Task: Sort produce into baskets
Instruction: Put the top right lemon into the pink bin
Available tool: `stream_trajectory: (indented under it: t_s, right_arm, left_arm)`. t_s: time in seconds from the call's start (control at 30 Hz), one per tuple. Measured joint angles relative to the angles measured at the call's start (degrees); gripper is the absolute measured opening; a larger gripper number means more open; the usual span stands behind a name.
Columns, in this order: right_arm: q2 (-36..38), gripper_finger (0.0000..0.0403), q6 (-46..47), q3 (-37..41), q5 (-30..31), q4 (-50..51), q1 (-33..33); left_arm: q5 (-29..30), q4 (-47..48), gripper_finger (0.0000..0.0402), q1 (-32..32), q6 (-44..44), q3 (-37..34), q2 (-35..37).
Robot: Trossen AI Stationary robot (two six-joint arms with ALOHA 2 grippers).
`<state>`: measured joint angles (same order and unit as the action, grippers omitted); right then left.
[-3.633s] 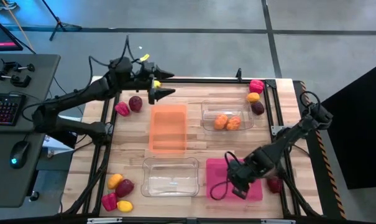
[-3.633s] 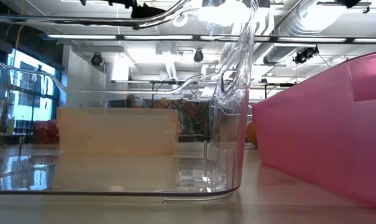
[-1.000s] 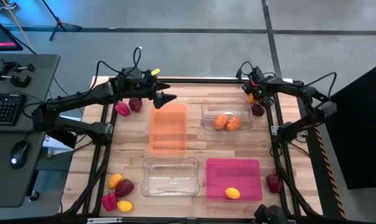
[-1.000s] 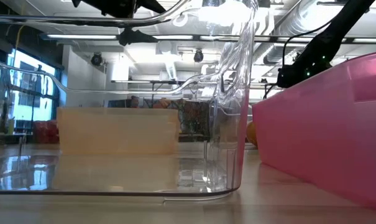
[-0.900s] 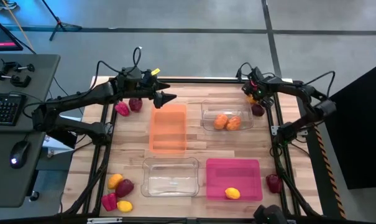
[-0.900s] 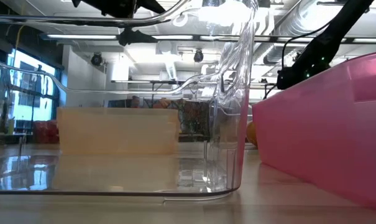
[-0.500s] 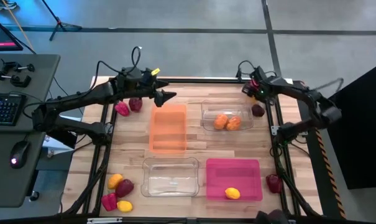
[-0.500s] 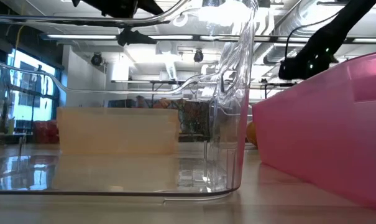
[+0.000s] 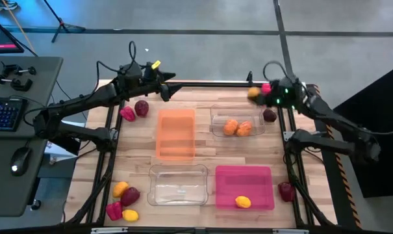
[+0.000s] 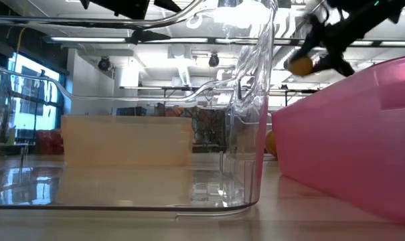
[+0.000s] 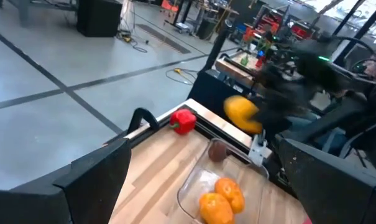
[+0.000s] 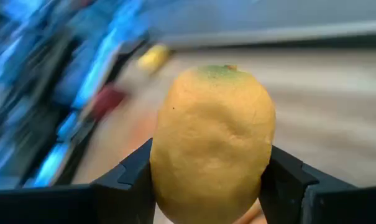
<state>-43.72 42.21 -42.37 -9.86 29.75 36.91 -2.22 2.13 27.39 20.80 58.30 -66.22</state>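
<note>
From where I stand, no writing, label, brand or number can be read anywhere. The monitor [image 9: 2, 36] at the upper left of the overhead view shows only glowing colour, no legible words.

The pale wood-plank tabletop [image 9: 202, 156] shows a striped grain between black frame rails [image 9: 202, 83]. On it sit a translucent orange plastic basket [image 9: 177, 134], a magenta-pink plastic basket [image 9: 245, 179] with one yellow-orange lemon [image 9: 243, 202] inside, and two clear plastic baskets [image 9: 178, 184], the far one [image 9: 217, 118] holding two orange round fruits [image 9: 237, 127]. The black right claw [image 12: 206, 177] frames a yellow-orange mango with a green-tinged tip [image 12: 212, 140]. A bright red-pink pepper [image 11: 183, 121] lies at the far edge, with a dark maroon round fruit [image 9: 269, 115] close by. Near the black left arm [image 9: 86, 104] lie a red-pink pepper [image 9: 127, 114] and a maroon fruit [image 9: 141, 107].
</note>
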Motion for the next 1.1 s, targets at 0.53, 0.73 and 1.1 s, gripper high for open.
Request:
stream_trajectory:
  t_s: [0.53, 0.73, 1.1]
  right_arm:
    - [-9.08, 0.0199, 29.27, 0.00, -3.66, 0.90, -54.44]
    - [-18.06, 0.0200, 35.58, 0.00, -2.79, 0.87, -62.62]
    - [-28.55, 0.0200, 39.19, 0.00, -2.66, -0.74, -64.07]
  left_arm:
    - [-0.08, 0.07, 0.0397, 1.47, 0.13, 0.00, 0.00]
    - [-0.20, 0.11, 0.0397, 1.47, 0.11, 0.01, 0.00]
    - [-0.61, 1.08, 0.0397, 1.47, 0.06, 0.02, 0.00]
